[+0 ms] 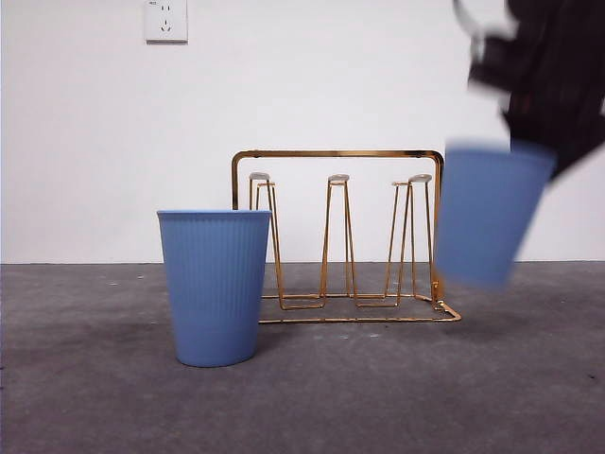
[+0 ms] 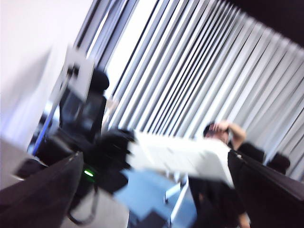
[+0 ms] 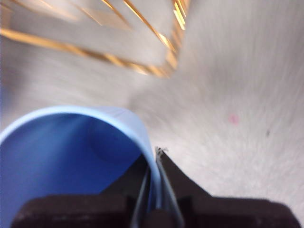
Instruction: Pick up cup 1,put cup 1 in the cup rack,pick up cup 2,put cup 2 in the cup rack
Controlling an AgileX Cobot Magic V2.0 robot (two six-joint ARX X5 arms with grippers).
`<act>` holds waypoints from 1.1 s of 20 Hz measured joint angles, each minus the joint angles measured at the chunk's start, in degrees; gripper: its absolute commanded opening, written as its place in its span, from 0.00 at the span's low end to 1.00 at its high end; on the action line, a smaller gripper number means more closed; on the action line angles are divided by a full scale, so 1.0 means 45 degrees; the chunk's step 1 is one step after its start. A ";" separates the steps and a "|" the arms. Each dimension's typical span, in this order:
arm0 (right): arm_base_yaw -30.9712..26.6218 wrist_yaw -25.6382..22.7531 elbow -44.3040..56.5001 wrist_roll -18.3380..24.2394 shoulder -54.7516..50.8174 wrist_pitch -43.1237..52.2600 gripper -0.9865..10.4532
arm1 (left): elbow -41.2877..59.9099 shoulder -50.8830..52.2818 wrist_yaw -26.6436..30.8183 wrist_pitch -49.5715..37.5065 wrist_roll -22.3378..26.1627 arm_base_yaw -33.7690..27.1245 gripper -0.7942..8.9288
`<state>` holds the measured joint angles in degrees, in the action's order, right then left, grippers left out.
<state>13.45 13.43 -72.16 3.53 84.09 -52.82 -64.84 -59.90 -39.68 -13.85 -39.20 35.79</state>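
A blue ribbed cup stands upright on the grey table, left of and in front of the gold wire cup rack. A second blue cup, blurred and slightly tilted, hangs in the air at the rack's right end. My right gripper comes in from the top right and holds it by the rim. In the right wrist view the right gripper is shut on the wall of this cup, with the cup rack beyond. My left gripper is open, points away from the table and holds nothing.
A white wall with a socket stands behind the table. The rack's three white-tipped pegs carry nothing. In the left wrist view blinds and a person in the room show.
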 measured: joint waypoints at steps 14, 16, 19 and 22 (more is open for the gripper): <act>0.0000 0.3701 -0.1064 -0.2259 -0.7810 0.5668 0.08 | 0.0000 -0.0262 0.0971 -0.3842 -0.1112 0.0350 0.82; 0.0005 0.3997 -0.1399 -0.2676 -0.8179 0.6834 0.08 | 0.0000 -0.0491 0.1132 -0.4216 -0.1112 0.0529 0.82; 0.0005 0.4464 -0.1559 -0.3220 -0.8262 0.8442 0.08 | 0.0000 -0.0865 0.1428 -0.5003 -0.1117 0.0821 0.82; 0.0005 0.4784 -0.1545 -0.3827 -0.8126 0.9957 0.08 | 0.0000 -0.1253 0.1753 -0.5911 -0.1175 0.1205 0.82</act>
<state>13.47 34.96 -79.11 -13.69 47.53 -8.01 -64.84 -65.54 -31.79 -40.45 -44.49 41.21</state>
